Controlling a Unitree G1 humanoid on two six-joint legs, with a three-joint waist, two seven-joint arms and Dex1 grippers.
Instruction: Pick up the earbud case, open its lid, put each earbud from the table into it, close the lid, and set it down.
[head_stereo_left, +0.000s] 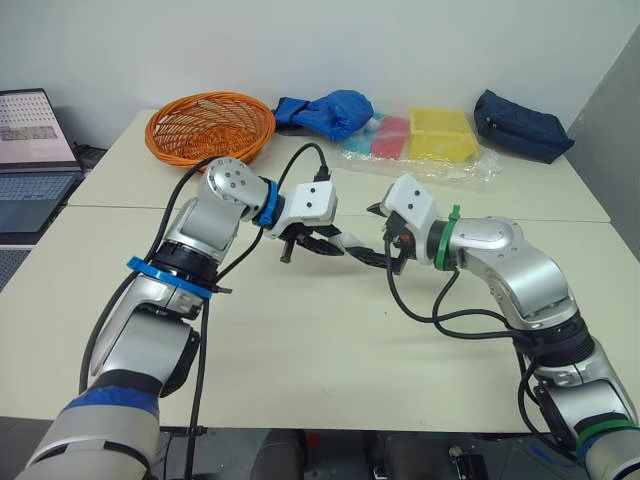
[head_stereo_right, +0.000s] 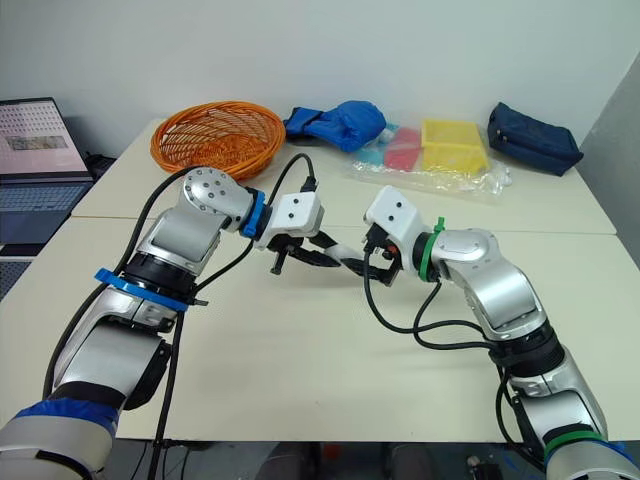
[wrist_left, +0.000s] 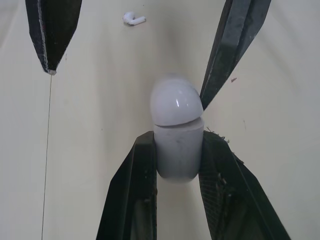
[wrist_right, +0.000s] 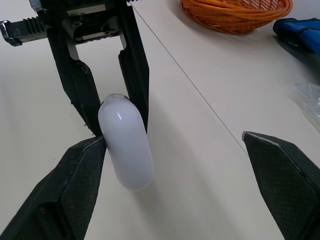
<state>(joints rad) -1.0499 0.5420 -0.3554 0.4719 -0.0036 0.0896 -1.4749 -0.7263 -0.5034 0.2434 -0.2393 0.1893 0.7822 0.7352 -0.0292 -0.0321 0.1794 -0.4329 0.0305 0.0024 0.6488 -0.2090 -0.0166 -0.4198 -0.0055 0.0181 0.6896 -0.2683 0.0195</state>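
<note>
**Visitor:** What is the setting?

**Onlooker:** A cream table against a plain white wall, with the robot's two arms reaching over it.

**Visitor:** Where is the earbud case?

**Onlooker:** The earbud case is held up off the table, between the two arms. The left gripper pinches its lower half from both sides, black fingers pressed against the body. The right gripper is spread wide around the domed top, with one finger right at the lid's side.

**Visitor:** How would it handle?

**Onlooker:** I judge it light, rigid and slippery. It is glossy hard plastic with rounded sides, so it could twist out of a pinch. The body, below the seam, is the place to grip. That leaves the lid free for the other fingers to push open.

**Visitor:** What does it look like?

**Onlooker:** It is a small, smooth white capsule with a bright highlight on the dome. A thin dark seam runs between lid and body. I cannot tell whether the lid has begun to lift.

**Visitor:** And around it?

**Onlooker:** One white earbud lies on the table beyond. Farther back are an orange basket, a blue bundle, a clear bag of yellow and pink items and a navy pouch. A laptop sits off to the left.
</note>
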